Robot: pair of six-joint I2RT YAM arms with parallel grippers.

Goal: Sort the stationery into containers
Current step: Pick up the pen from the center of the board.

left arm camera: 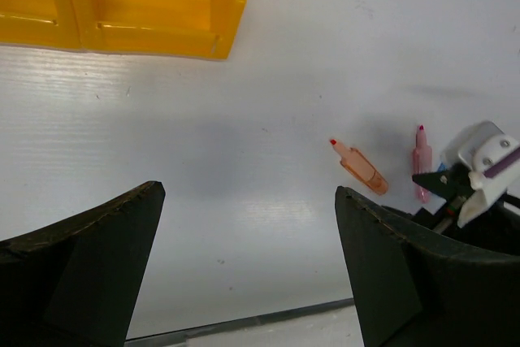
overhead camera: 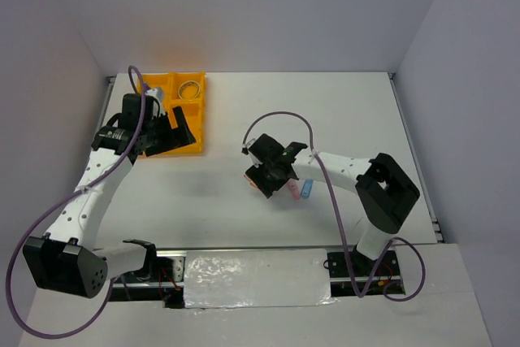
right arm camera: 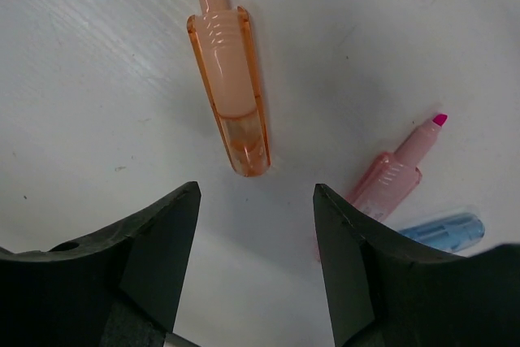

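The orange-yellow tray (overhead camera: 193, 145) stands at the far left, with the tan band ring (overhead camera: 192, 88) in its far right compartment. My left gripper (overhead camera: 172, 137) hovers over the tray's near part, open and empty (left arm camera: 248, 201). My right gripper (overhead camera: 262, 178) is open and empty (right arm camera: 256, 193), low over the table. An orange-pink tapered piece (right arm camera: 231, 95) lies just ahead of its jaws. A second pink piece (right arm camera: 398, 168) and the blue piece (right arm camera: 443, 229) lie by the right finger (right arm camera: 382, 282). The bottle and the jar do not show.
The left wrist view shows the tray's corner (left arm camera: 146, 6), both pink pieces (left arm camera: 361, 168) on the white table and the right gripper's body (left arm camera: 479, 164). Grey walls close in the table on three sides.
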